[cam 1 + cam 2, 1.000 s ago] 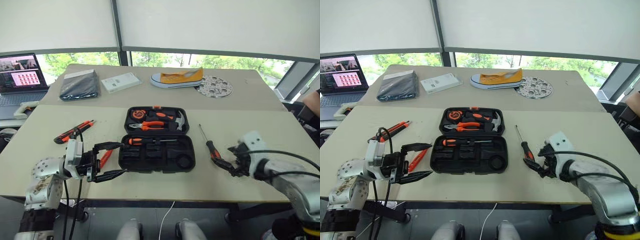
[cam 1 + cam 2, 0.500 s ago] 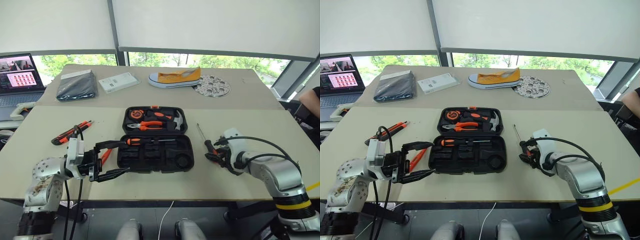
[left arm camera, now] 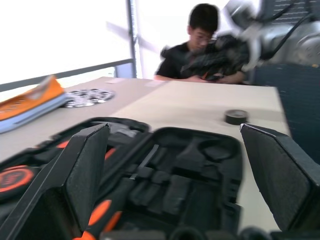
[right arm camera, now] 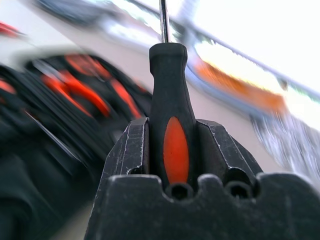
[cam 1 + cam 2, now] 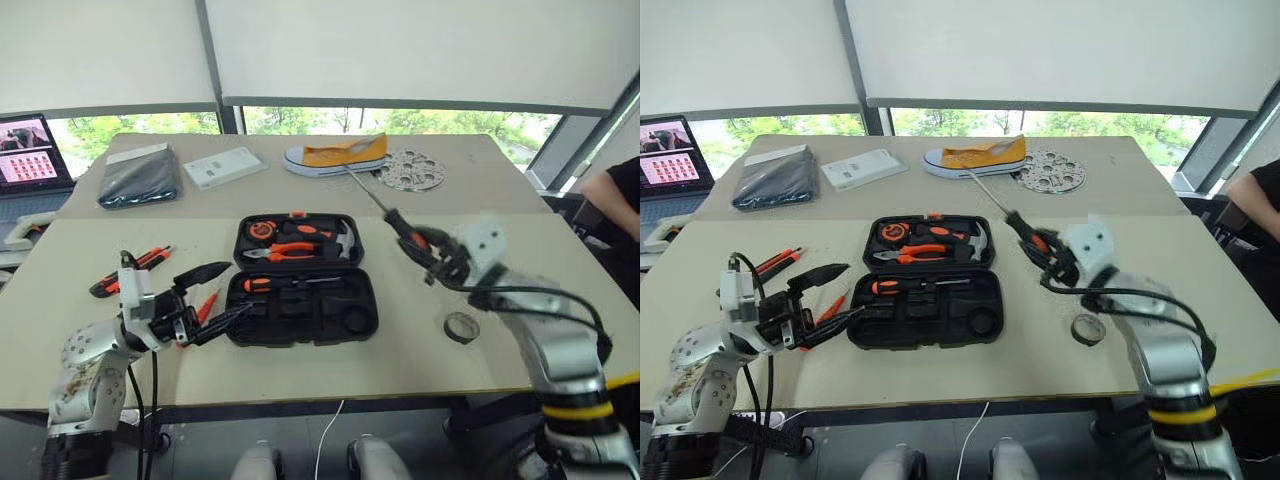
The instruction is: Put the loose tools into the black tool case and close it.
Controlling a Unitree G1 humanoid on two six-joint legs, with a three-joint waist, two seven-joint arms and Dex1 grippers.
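Right tool (image 5: 1052,262) clamps a black-and-orange screwdriver (image 5: 400,226), lifted just right of the open black tool case (image 5: 300,305). Left tool (image 5: 205,300) gapes empty. Next: seat it in a free slot.

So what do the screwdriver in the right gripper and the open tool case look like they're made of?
The screwdriver: the handle looks like matte black plastic or rubber with a glossier orange inlay; the thin shaft reflects light, so probably steel. The tool case: looks like hard black moulded plastic, judging by the shaped slots and dull sheen.
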